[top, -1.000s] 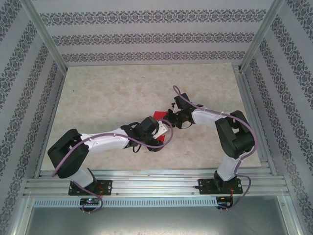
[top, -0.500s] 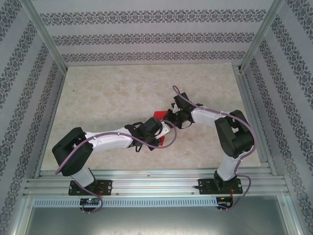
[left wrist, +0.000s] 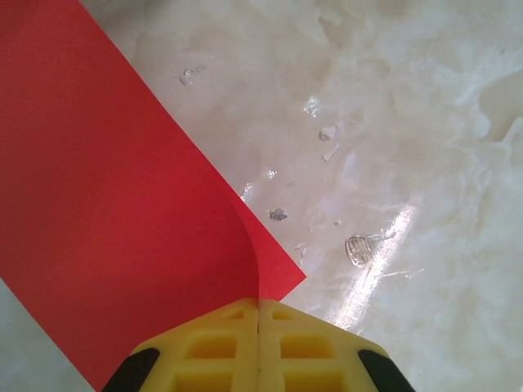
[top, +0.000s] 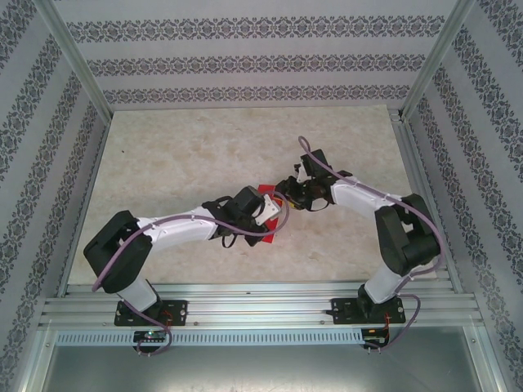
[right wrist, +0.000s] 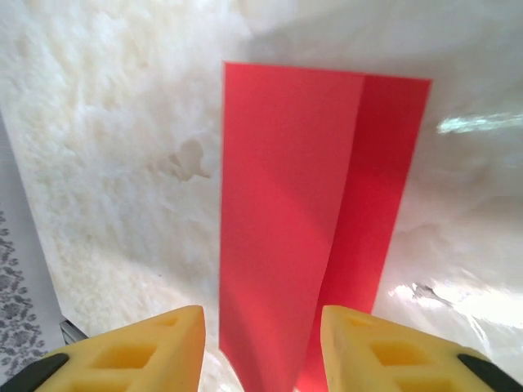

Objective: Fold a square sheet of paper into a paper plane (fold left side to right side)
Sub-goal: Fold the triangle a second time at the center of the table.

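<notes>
Right elbow's swung out and my right pincer [right wrist: 261, 331] has let go, jaws parted, paper plane [right wrist: 302, 204] running twelve-to-six ahead on the tabletop [right wrist: 106, 163]; left pincer [left wrist: 259, 314] grips its near corner.

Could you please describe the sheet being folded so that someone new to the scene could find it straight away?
Look to the middle of the pale marbled table, where both arms meet. There, the left gripper is shut near one corner of the red paper, a folded strip. It is the sole bright red thing on the table.
</notes>
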Robot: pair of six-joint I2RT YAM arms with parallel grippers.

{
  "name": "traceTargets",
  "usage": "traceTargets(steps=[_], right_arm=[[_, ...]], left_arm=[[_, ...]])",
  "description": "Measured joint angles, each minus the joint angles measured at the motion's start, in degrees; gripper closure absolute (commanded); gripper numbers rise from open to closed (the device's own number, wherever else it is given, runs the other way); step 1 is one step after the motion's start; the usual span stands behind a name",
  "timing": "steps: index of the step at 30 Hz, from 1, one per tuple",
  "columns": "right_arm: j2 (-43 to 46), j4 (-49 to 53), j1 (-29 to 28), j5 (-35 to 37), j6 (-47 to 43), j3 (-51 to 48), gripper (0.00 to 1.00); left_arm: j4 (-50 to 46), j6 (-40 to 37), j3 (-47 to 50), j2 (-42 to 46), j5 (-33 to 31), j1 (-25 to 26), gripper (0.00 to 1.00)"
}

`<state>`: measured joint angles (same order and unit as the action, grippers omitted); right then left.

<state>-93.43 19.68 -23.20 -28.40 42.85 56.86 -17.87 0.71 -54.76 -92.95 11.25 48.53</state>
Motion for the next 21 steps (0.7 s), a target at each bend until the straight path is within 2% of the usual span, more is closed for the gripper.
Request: traceTargets(steps=[3,7,15,21], right_arm=[[6.1,0.1,2.5,0.9,-1.0,-2.7,0.51],[9.4,-0.3,5.2,2.0,-2.0,-6.7,0.56],[1.9,-2.3,3.9,3.0,-2.3,-8.0,0.73],[-4.4,-4.5,1.7,3.7,-2.3,-5.7,0.77]], left_arm=[[0.2,1.1,-0.5,0.0,4.0,-2.6,1.00],[0.8,2.6,-1.2,0.0,8.6,-5.4,1.00],[1.1,4.1,-2.4,-0.9,16.1,-10.1,1.00],[1.0,4.3,-2.4,-1.5,18.8,-12.5,1.00]])
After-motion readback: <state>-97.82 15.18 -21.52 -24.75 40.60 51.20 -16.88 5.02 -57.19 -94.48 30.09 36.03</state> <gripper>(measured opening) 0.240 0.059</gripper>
